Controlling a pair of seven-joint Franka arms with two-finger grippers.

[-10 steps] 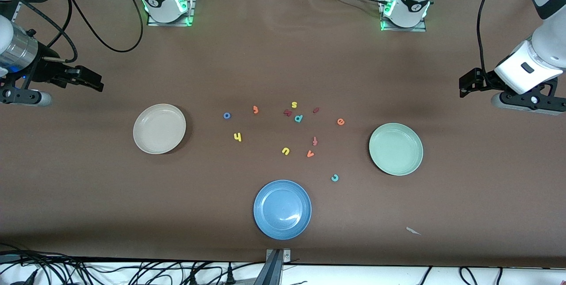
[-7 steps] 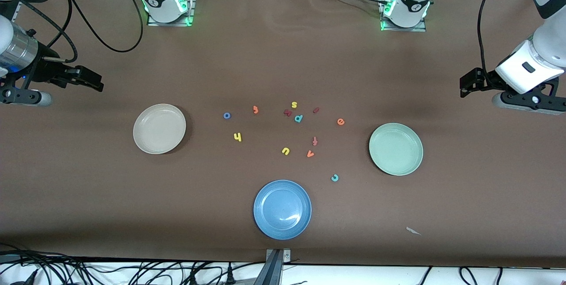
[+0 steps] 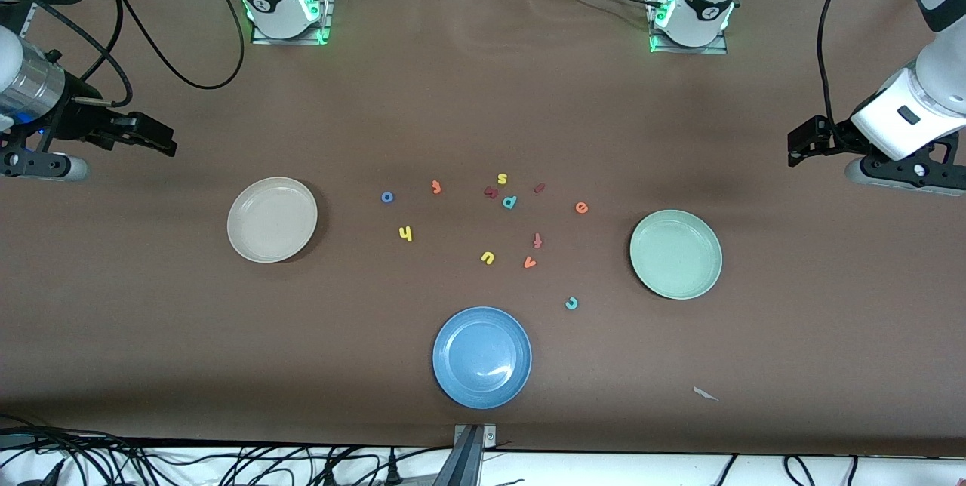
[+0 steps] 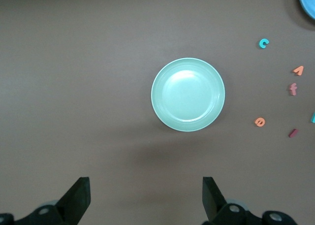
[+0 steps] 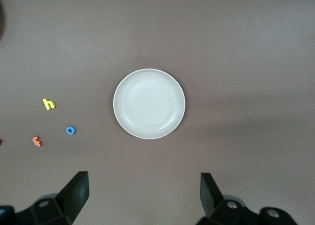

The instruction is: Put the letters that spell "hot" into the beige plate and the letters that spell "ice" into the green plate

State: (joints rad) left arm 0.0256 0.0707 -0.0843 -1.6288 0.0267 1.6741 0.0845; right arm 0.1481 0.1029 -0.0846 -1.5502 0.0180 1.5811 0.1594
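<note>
Nothing's sorted yet: both claws hang up high with jaws wide and nothing in them, the left claw [image 3: 800, 145] over bare worktop [image 3: 151, 335] at its own end, the right claw [image 3: 155, 137] over its end. The beige plate [image 3: 272, 219] sits toward the right arm's end and the green plate [image 3: 675, 253] toward the left arm's, both bare. The letters lie loose between them: the h [image 3: 406, 233], o [image 3: 387, 197] and t [image 3: 435, 186] closest to the beige plate, the e [image 3: 581, 207] and i [image 3: 539, 187] closer to the green one, the c [image 3: 571, 302] nearer the camera, close to the blue plate [image 3: 481, 357]. We'd guess each arm should start on its own side's letters, coming straight down with the jaws straddling one tiny piece. The o, h, e and c stand well apart from their neighbours, so they're easy first picks; the i lies near the s and the teal letter, so that one's tighter. Loads of open worktop around both plates for the drop.
</note>
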